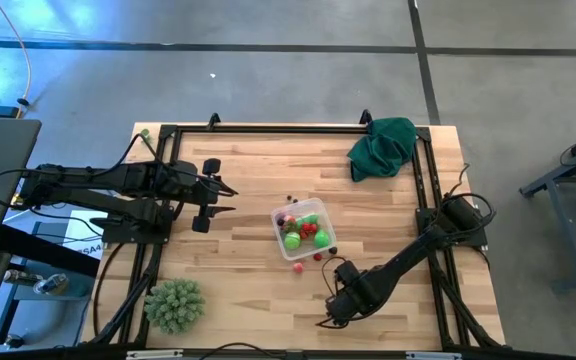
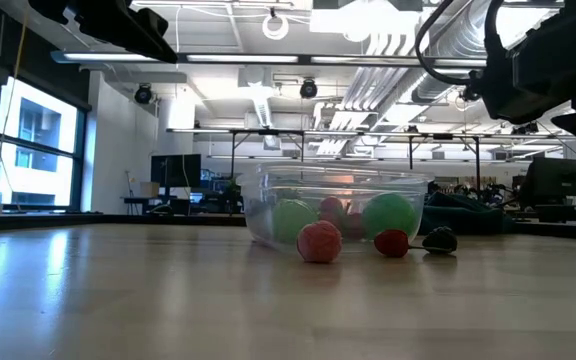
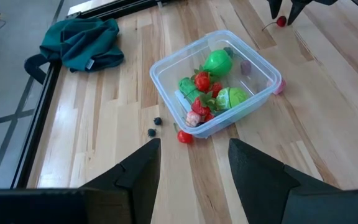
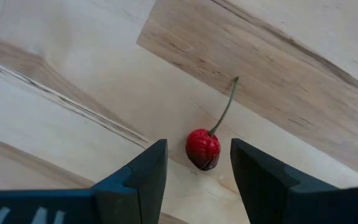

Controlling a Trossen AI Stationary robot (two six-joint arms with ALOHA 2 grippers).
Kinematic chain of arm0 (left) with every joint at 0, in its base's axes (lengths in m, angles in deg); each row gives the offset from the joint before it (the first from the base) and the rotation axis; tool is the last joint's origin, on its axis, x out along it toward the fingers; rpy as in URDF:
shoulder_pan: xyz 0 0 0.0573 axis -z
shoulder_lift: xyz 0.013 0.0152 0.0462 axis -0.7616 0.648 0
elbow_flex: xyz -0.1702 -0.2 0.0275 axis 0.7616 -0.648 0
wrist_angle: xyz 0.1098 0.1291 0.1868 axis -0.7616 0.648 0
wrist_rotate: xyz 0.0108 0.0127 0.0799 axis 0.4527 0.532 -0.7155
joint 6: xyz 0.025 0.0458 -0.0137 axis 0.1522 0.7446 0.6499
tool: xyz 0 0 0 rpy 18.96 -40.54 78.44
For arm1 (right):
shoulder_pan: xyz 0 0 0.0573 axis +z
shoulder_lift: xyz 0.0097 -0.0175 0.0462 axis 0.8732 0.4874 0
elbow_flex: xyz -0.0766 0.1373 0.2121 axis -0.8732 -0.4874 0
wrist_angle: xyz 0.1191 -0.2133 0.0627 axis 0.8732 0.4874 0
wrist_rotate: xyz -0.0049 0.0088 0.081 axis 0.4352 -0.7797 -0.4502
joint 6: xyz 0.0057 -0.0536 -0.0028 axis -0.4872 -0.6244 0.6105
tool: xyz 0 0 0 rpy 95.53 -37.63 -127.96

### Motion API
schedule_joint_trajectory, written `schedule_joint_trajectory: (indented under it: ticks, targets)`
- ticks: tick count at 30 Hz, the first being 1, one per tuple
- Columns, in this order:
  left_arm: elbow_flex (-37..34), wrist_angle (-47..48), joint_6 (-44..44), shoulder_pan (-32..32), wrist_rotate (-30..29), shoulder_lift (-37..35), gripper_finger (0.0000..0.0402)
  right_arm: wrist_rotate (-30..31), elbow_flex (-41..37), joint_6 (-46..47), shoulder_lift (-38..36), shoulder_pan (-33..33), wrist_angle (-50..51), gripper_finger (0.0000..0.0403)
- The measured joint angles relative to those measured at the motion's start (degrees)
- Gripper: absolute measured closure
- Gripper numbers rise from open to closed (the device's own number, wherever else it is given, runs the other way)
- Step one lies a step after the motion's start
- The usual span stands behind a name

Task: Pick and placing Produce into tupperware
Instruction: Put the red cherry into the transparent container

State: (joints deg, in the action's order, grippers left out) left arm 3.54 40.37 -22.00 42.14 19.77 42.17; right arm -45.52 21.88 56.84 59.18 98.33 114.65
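The right end effector (image 1: 320, 322) sits low over the table's (image 1: 238, 300) near edge in the high view, close to the tupperware (image 1: 304, 230) at mid-table, which holds green and red produce (image 1: 308, 232); a few small pieces lie loose on the wood just beside the box. The left end effector (image 1: 230, 198) hangs to the box's left, fingers spread and empty. A dark green cloth (image 1: 380, 147) lies at the far right corner, and a spiky ball (image 1: 175, 304) rests near the front left. In the low view the tupperware (image 2: 336, 205) stands on the table (image 2: 168, 290) with green pieces inside; a pink ball (image 2: 319, 241), a red piece (image 2: 391, 243) and a dark piece (image 2: 439, 239) sit on the wood before it. In the left wrist view the spread fingers (image 3: 135, 171) frame bare wood, with the tupperware (image 3: 216, 81) beyond, a red berry (image 3: 184, 136) and two dark berries (image 3: 155, 126) just beside it, and the cloth (image 3: 82, 42) farther off. In the right wrist view the fingers (image 4: 143, 171) stand apart on either side of a cherry (image 4: 202, 148) lying on the wood, its stem pointing away; whether they touch it I cannot tell.
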Motion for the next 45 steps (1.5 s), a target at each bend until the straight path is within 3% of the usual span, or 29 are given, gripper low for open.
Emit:
schedule_joint_trajectory:
  ticks: [21, 45]
  targets:
    - [0.0, 0.0, 0.0, -0.01, -0.02, 0.0, 0.0222, 0.04, 0.0, -1.8, 1.53, 0.0, -1.76, 0.0238]
    - [0.0, 0.01, 0.01, 0.0, -0.02, 0.0, 0.0222, 0.17, 0.0, -2.99, 1.49, -0.31, -1.74, 0.0319]
